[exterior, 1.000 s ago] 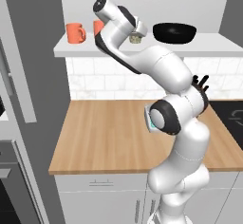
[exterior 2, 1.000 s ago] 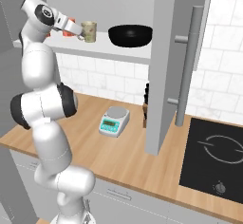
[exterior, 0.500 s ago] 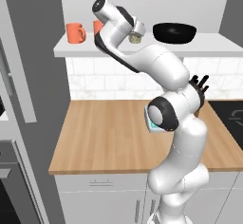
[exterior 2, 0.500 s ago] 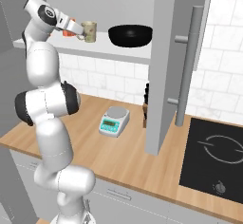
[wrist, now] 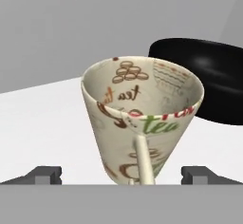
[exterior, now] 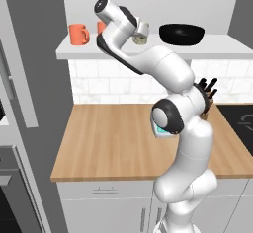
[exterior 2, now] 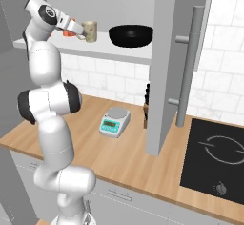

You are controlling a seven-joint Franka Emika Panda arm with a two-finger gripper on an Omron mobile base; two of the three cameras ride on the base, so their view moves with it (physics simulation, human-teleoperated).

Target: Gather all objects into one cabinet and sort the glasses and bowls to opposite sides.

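The beige speckled tumbler stands upright on the cabinet's white shelf, printed with tea motifs. My gripper is open. Its fingertips flank the tumbler's base with a gap on each side. From the base views the gripper sits just left of the tumbler. The wide black bowl rests on the shelf to the tumbler's right. An orange cup with a handle stands at the shelf's left. A second orange cup is partly hidden behind my arm.
A dark grey cabinet door hangs open at the right of the shelf. On the wooden counter below are a white-and-teal scale and a knife block. A black cooktop lies at the right.
My arm's upper joints have shifted very slightly. The tumbler, bowl and cups have not moved, and the jaws stay wide.
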